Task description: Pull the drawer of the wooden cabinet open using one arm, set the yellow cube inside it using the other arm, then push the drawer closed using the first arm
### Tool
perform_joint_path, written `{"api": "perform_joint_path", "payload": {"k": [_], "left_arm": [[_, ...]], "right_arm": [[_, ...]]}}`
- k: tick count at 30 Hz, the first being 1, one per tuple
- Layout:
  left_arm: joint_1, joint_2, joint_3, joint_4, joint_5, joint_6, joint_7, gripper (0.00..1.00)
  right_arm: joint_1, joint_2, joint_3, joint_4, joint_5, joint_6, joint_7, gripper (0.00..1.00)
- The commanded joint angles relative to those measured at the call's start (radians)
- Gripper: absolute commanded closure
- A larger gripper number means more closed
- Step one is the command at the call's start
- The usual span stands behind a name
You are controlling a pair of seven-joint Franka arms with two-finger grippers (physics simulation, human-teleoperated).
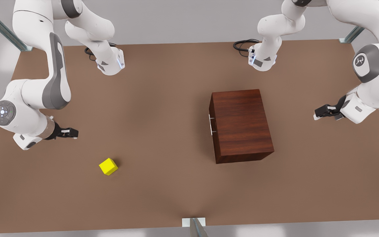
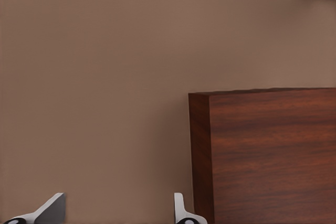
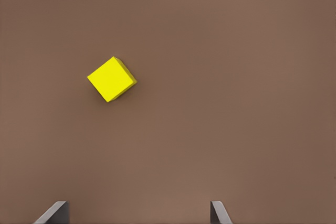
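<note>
Starting at nine o'clock on the table, the right gripper, fingers spread and empty, hung near the yellow cube; the left gripper, likewise spread, waited at three o'clock beside the wooden cabinet, its drawer unopened, presumably to pull it.

A simulated robot lab is showing here: two white arms are standing at a bare brown desk, with metal frame struts rising against plain grey walls.
</note>
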Motion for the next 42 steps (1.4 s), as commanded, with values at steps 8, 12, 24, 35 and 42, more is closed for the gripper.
{"api": "perform_joint_path", "payload": {"k": [8, 12, 24, 35, 42], "left_arm": [[-0.523, 0.096, -0.008, 0.072, 0.108, -0.006, -0.597, 0.0], [-0.793, 0.283, -0.011, 0.252, 0.189, -0.017, -0.957, 0.0], [-0.849, 0.464, -0.003, 0.178, 0.378, 0.181, -1.212, 0.0], [-0.863, 0.525, -0.003, 0.169, 0.443, 0.205, -1.165, 0.0], [-0.859, 0.554, -0.003, 0.134, 0.427, 0.294, -1.174, 0.0]], "right_arm": [[-0.036, 0.024, -0.01, 0.027, 0.002, 0.082, 0.463, 0.0], [-0.021, 0.059, 0.0, 0.029, -0.01, 0.114, 0.781, 0.0], [-0.004, 0.257, -0.002, 0.183, 0.053, 0.234, 1.062, 0.0], [-0.015, 0.274, -0.01, 0.216, 0.051, 0.232, 1.048, 0.0], [-0.015, 0.276, -0.01, 0.216, 0.051, 0.232, 1.048, 0.0]]}}
